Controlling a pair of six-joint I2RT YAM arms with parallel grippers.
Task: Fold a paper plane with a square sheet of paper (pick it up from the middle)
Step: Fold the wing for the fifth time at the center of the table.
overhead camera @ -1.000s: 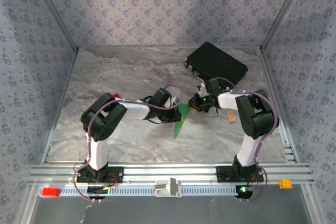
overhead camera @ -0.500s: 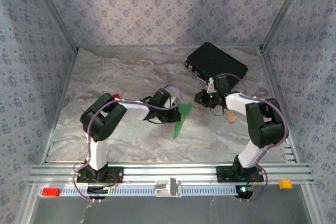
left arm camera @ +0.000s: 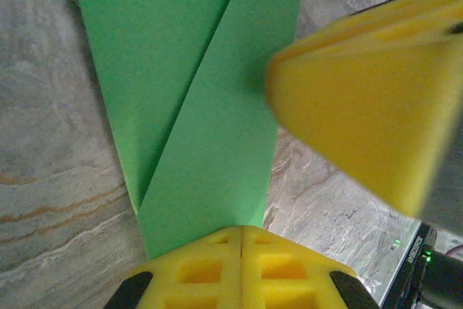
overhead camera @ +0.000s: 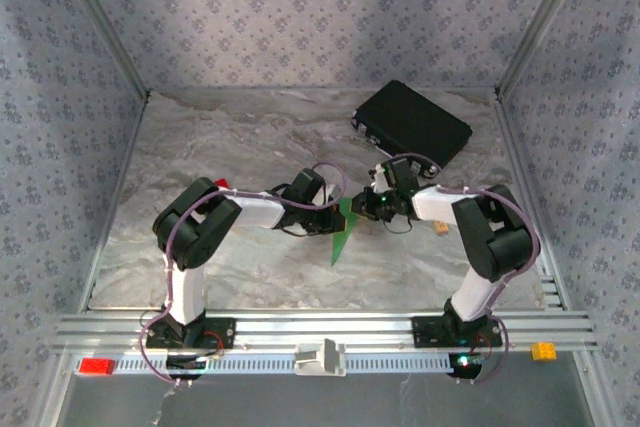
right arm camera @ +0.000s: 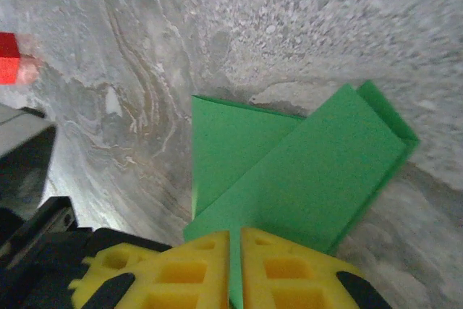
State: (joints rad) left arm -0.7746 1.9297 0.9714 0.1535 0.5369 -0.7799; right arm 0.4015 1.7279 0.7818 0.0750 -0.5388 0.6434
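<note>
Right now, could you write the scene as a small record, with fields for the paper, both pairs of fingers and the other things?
paper: green, folded, one slanted flap on top
left fingers: shut on the paper's edge
right fingers: part open at the paper, from the opposite side
black case: far right of the table, apart from the paper
red block: on the table, near the left arm

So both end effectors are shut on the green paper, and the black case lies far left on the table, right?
Not quite: the case lies far right on the table, as the top view shows. The left end effector is indeed shut on the paper, but the right end effector is part open.
</note>
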